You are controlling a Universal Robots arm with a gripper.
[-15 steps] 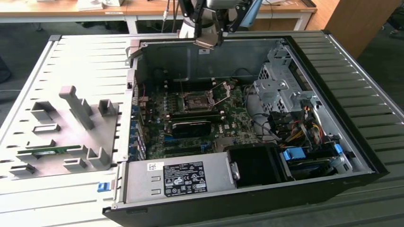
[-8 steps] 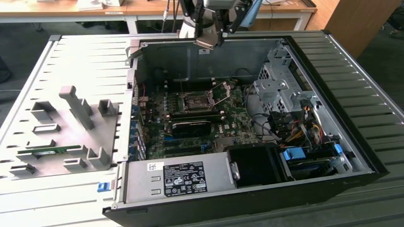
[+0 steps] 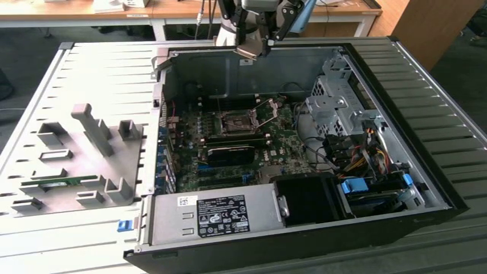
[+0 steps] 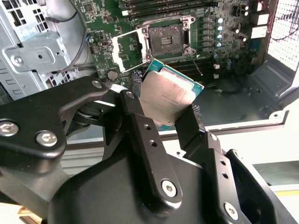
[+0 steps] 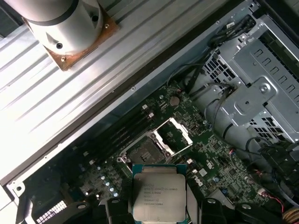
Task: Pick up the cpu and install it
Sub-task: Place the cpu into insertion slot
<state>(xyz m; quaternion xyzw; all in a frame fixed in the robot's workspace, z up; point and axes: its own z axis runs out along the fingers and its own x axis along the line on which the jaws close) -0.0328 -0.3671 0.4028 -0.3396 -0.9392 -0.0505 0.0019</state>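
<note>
The claw (image 4: 158,105) grips the cpu (image 4: 173,91) by its edges, well apart from the open socket (image 4: 166,39). A skewed landing there would likely bend its pins.

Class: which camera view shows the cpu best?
The first wrist view: the cpu faces the camera, its metal top nearly whole. The second wrist view shows it tilted between the fingers; in the exterior view it is small and slanted.

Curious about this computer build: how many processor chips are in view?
1: the cpu, clamped in the gripper over the open computer case. The motherboard socket is empty; none seen elsewhere.
</note>
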